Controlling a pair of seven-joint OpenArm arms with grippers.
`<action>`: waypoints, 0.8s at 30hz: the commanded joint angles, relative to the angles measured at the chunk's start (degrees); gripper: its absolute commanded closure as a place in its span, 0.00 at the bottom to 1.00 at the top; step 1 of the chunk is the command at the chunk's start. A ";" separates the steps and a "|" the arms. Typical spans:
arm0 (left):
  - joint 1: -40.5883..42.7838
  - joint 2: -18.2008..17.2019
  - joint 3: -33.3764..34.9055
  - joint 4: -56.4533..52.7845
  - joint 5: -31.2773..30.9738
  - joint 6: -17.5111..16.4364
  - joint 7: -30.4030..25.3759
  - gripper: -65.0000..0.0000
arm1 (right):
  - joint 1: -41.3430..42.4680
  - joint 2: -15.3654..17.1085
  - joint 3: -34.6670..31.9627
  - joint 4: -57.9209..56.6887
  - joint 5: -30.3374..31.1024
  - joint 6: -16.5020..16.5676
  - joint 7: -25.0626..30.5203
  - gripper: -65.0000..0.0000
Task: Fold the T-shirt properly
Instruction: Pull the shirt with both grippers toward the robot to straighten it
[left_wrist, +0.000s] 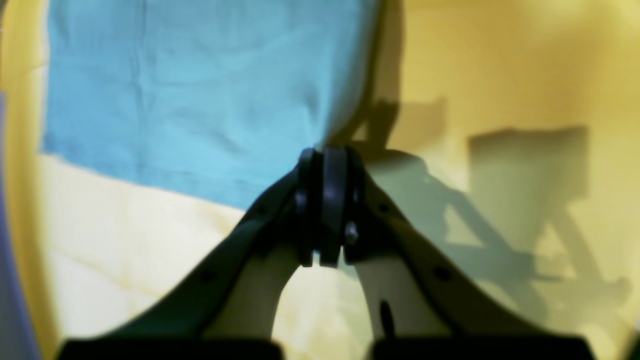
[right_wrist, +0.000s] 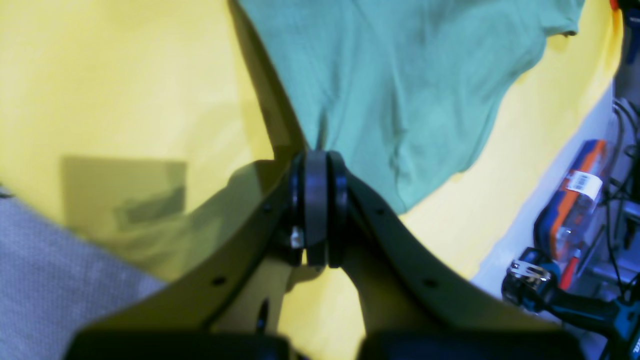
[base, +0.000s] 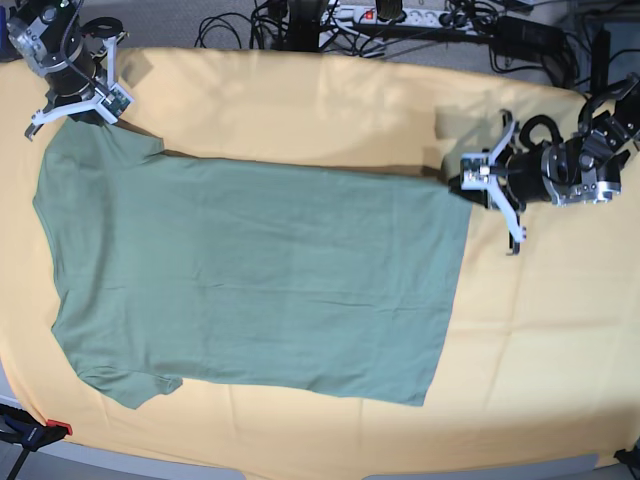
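A yellow-orange cloth (left_wrist: 500, 60) fills the left wrist view, where the left gripper (left_wrist: 322, 155) pinches the T-shirt (left_wrist: 200, 100) hem corner at centre frame. The right wrist view shows the right gripper (right_wrist: 316, 157) clamped on a shoulder edge, fabric rising upper right. In the base view the shirt (base: 250, 270) hangs mid-frame, held at both top corners, likely to keep it taut for folding.

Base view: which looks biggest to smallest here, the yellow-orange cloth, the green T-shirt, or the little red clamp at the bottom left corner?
1. Yellow-orange cloth, spreading across nearly the whole picture.
2. T-shirt, held up over the cloth and covering a large part of it.
3. Red clamp, a tiny piece at the cloth's edge.
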 joint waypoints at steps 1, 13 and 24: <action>0.13 -2.08 -0.74 1.49 -0.55 -0.50 -0.81 1.00 | -1.14 0.83 0.59 1.60 -0.35 -0.42 0.15 1.00; 8.96 -9.99 -0.74 10.05 -0.50 -4.13 -0.79 1.00 | -9.29 0.81 0.63 4.66 -0.42 0.22 -7.58 1.00; 9.14 -11.91 -0.74 11.54 -4.13 -7.40 -0.79 1.00 | -19.91 0.48 0.63 7.15 -3.17 -0.17 -7.56 1.00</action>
